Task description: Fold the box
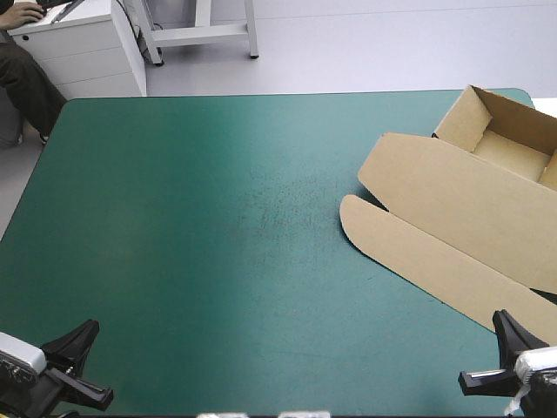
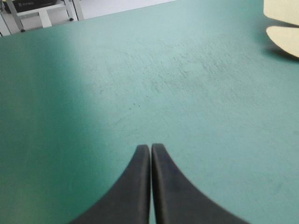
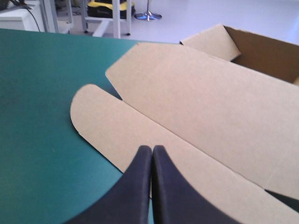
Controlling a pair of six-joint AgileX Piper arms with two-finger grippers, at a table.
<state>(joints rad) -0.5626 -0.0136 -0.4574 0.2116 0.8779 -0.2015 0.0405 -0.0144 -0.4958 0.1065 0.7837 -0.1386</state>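
Observation:
The brown box (image 1: 461, 200) lies at the table's far right as an open tray (image 1: 513, 144) with raised walls. Its lid lies flat toward the middle, ending in a rounded tuck flap (image 1: 400, 244). My right gripper (image 1: 492, 353) is shut and empty at the near right corner. In the right wrist view its fingertips (image 3: 152, 148) hover over the near edge of the flap (image 3: 117, 126), with the lid (image 3: 201, 102) ahead. At the near left corner my left gripper (image 1: 78, 366) is shut (image 2: 150, 147) over bare cover, far from the box, whose flap tip (image 2: 282, 32) shows far ahead.
The teal-green cover (image 1: 218, 218) stretches wide to the left of the box. The box's tray end reaches the table's far right corner, and the lid runs off past the right edge.

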